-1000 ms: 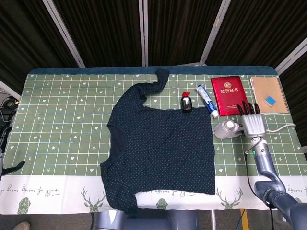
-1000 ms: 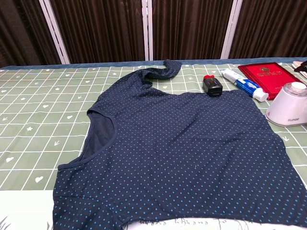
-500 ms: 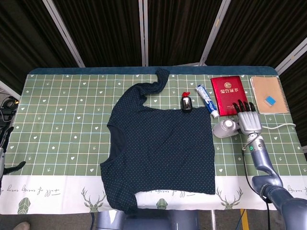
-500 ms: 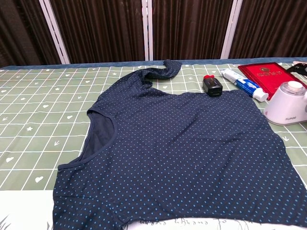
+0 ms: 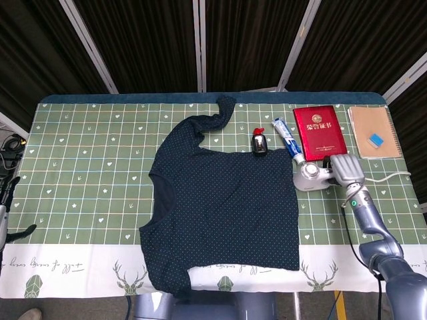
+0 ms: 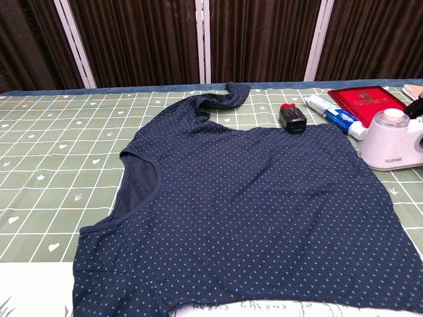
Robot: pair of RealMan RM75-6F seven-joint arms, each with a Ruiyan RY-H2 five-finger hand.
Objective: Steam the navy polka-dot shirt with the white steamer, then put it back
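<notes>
The right hand (image 5: 346, 168) grips the white steamer (image 5: 310, 176) at three o'clock of the flat-spread navy polka-dot shirt (image 5: 227, 207), seemingly ready to lift; left hand open above the table's left edge

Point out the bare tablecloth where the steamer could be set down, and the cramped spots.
Open: the left stretch beside the shirt, and below the steamer. Crowded: upper right, with ink bottle, toothpaste, red booklet, notebook and right hand.

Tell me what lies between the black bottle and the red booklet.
The toothpaste tube lies diagonally between the black bottle and the red booklet, clearest in the head view.
</notes>
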